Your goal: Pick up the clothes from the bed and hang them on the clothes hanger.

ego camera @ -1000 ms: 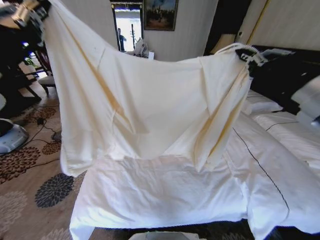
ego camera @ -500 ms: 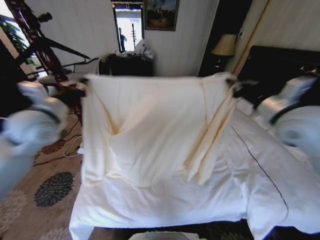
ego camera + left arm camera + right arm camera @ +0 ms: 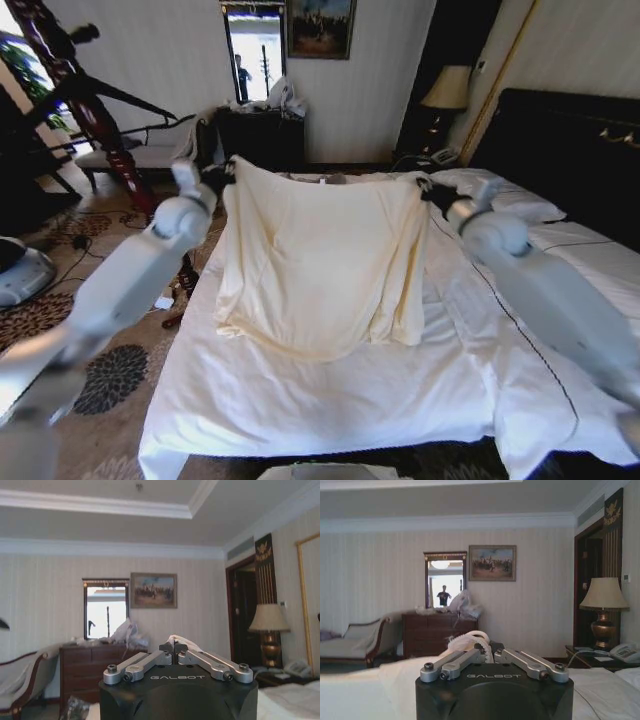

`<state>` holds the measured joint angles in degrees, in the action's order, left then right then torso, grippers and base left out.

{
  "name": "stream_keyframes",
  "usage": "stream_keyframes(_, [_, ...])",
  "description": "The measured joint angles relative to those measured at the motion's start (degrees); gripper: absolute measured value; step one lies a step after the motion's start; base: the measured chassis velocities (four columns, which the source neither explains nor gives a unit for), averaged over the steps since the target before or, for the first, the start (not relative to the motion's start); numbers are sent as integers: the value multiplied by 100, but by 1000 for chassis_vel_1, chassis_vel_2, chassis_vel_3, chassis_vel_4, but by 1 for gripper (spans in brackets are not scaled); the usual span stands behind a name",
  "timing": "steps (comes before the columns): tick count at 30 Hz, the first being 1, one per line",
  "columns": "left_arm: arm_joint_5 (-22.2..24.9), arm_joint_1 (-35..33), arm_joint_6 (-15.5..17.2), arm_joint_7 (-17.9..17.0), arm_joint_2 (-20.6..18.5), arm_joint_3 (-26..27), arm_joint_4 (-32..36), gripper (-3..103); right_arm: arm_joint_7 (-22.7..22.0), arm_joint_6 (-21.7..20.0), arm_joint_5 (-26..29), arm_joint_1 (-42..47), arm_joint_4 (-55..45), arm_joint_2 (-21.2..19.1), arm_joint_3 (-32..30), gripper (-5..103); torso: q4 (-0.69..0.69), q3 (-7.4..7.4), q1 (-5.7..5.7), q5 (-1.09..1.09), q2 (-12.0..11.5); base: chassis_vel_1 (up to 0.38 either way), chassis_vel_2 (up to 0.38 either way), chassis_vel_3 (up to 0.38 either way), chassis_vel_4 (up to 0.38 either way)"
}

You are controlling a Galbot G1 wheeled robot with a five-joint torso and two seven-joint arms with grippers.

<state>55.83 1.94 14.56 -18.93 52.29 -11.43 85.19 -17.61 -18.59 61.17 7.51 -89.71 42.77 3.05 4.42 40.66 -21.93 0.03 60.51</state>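
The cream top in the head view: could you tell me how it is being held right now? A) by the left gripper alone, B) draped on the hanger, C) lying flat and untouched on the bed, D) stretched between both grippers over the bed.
D: the left gripper and the right gripper each pinch an upper corner of the cream top, which hangs spread between them above the bed.

the left arm's black pincer with silver linkage fingers (image 3: 173, 650) is pressed closed, its dark tips meeting on a thin fold of cream-ivory soft cloth (image 3: 181, 639) that arcs just over them. beyond the pincer stands a dark wooden dresser (image 3: 95, 667) against the striped wall, a gilt-framed painting (image 3: 153, 590) higher up. off to one side a cream-shaded brass table lamp (image 3: 269, 630) stands beside a dark doorway.
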Motion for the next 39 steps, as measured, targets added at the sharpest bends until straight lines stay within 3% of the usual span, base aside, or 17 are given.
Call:
stream_keyframes(6, [177, -751, 143, -149, -727, 426, 1094, 1, -189, -197, 438, 697, -953, -621, -576, 1, 5, -4, 6, -9, 2, 0, 0, 0, 0])
stream_keyframes(7, [200, -1155, 173, -193, -988, 682, 1570, 1, -255, -262, 528, 1082, -1316, -842, -787, 1, 9, -5, 6, -4, 2, 0, 0, 0, 0])
stream_keyframes(9, [258, -1873, 227, -295, -1522, 1097, 2440, 1, -346, -386, 735, 1697, -1955, -1187, -1246, 1, 2, -4, 7, 1, 3, 0, 0, 0, 0])
stream_keyframes(10, [258, -1873, 227, -295, -1522, 1097, 2440, 1, -346, -386, 735, 1697, -1955, -1187, -1246, 1, 2, -4, 7, 1, 3, 0, 0, 0, 0])
stream_keyframes(12, [370, -2361, 271, -386, -1960, 1489, 3119, 1, -533, -509, 1069, 2044, -2603, -1520, -1716, 1, 2, -5, 7, -5, 3, 0, 0, 0, 0])
stream_keyframes(15, [1006, -2822, 394, -597, -2687, 2172, 4174, 1, -988, -783, 1734, 2254, -3581, -1900, -2338, 1, 2, -5, 8, -4, 4, 0, 0, 0, 0])
stream_keyframes(16, [1006, -2822, 394, -597, -2687, 2172, 4174, 1, -988, -783, 1734, 2254, -3581, -1900, -2338, 1, 2, -5, 8, -4, 4, 0, 0, 0, 0])
stream_keyframes(18, [1647, -3000, 588, -729, -3209, 2964, 4783, 1, -1363, -1177, 2455, 2325, -4181, -2184, -2926, 1, 2, -6, 8, -4, 4, 0, 0, 0, 0])
stream_keyframes(21, [2703, -3012, 905, -864, -3772, 4085, 5172, 1, -1811, -1892, 3680, 2334, -4748, -2623, -3945, 1, 6, -5, 8, -6, 5, 0, 0, 0, 0])
stream_keyframes(22, [2703, -3012, 905, -864, -3772, 4085, 5172, 1, -1811, -1892, 3680, 2334, -4748, -2623, -3945, 1, 6, -5, 8, -6, 5, 0, 0, 0, 0])
stream_keyframes(24, [3555, -2860, 1250, -1042, -4127, 4862, 5294, 1, -2263, -2308, 4628, 2191, -4984, -2882, -4661, 1, 3, -5, 7, 0, 5, 0, 0, 0, 0])
stream_keyframes(25, [3555, -2860, 1250, -1042, -4127, 4862, 5294, 1, -2263, -2308, 4628, 2191, -4984, -2882, -4661, 1, 3, -5, 7, 0, 5, 0, 0, 0, 0])
stream_keyframes(28, [4088, -2727, 1535, -1206, -4308, 5284, 5414, 1, -2891, -2404, 5447, 2092, -5125, -3071, -5163, 1, 4, -5, 8, -1, 5, 0, 0, 0, 0])
stream_keyframes(33, [4014, -2852, 1749, -1549, -4004, 4906, 5531, 1, -3233, -2407, 5467, 2285, -5188, -2882, -4938, 1, 4, -4, 8, -3, 5, 0, 0, 0, 0])
stream_keyframes(35, [3568, -3380, 1885, -1801, -3571, 4437, 5563, 1, -2966, -2405, 4619, 2820, -5104, -2620, -4601, 1, 3, -2, 4, -4, 3, 0, 0, 0, 0])
stream_keyframes(38, [2434, -3734, 1907, -1820, -2945, 3193, 5289, 1, -2068, -2397, 2924, 3905, -4641, -2219, -4087, 1, 3, -1, 2, -3, 1, 0, 0, 0, 0])
stream_keyframes(39, [2434, -3734, 1907, -1820, -2945, 3193, 5289, 1, -2068, -2397, 2924, 3905, -4641, -2219, -4087, 1, 3, -1, 2, -3, 1, 0, 0, 0, 0])
